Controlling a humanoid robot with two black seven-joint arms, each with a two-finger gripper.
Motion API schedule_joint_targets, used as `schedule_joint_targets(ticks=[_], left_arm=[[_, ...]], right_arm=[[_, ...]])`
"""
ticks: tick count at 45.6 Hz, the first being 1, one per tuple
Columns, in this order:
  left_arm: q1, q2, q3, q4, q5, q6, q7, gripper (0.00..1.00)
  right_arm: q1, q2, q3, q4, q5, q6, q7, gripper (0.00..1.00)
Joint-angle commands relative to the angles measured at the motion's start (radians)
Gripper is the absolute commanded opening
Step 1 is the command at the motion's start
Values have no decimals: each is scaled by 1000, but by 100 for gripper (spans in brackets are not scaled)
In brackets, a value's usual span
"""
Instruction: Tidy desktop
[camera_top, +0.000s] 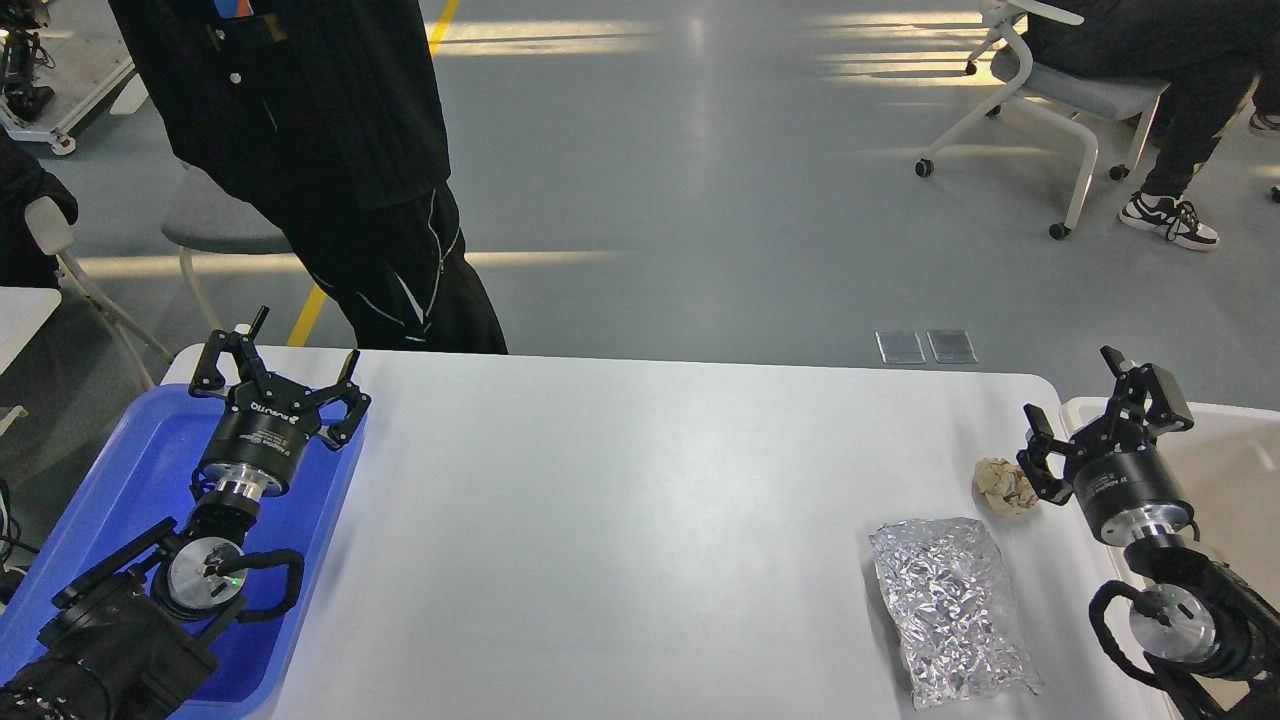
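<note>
Desktop (620, 520) fills the middle of the head view, white and mostly bare; clutter is only at its right end: a crumpled paper ball (1005, 485) and, nearer me, a crinkled foil bag (950, 610). Left gripper (275, 375) hovers over the blue tray (130, 480) at the left edge, fingers spread, holding nothing. Right gripper (1085, 425) is held high above the desktop, over the seam between desktop and beige bin (1230, 450), fingers released, empty. Looks like the pick phase for the ball: next move needs a tilt downward and a long descent, then close. Bin is adjacent, so a short carry. Centre has plenty of room; watch the bin rim and the foil bag close by.
</note>
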Motion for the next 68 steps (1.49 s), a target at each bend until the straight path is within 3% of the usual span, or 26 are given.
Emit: schedule_joint_targets(ticks=[1,17,24,68], left_arm=[[-2,0,0,1,0,0,2,100],[-2,0,0,1,0,3,0,100],[-2,0,0,-1,0,3,0,100],[-2,0,3,-1,5,-6,2,100]], right_arm=[[-4,-5,1,1,0,0,-1,100],[-9,-11,-13,21,0,11,-1,100],[-30,-23,-19,102,0,15,1,100],[-15,-21,-30,76,0,-9,1,100]])
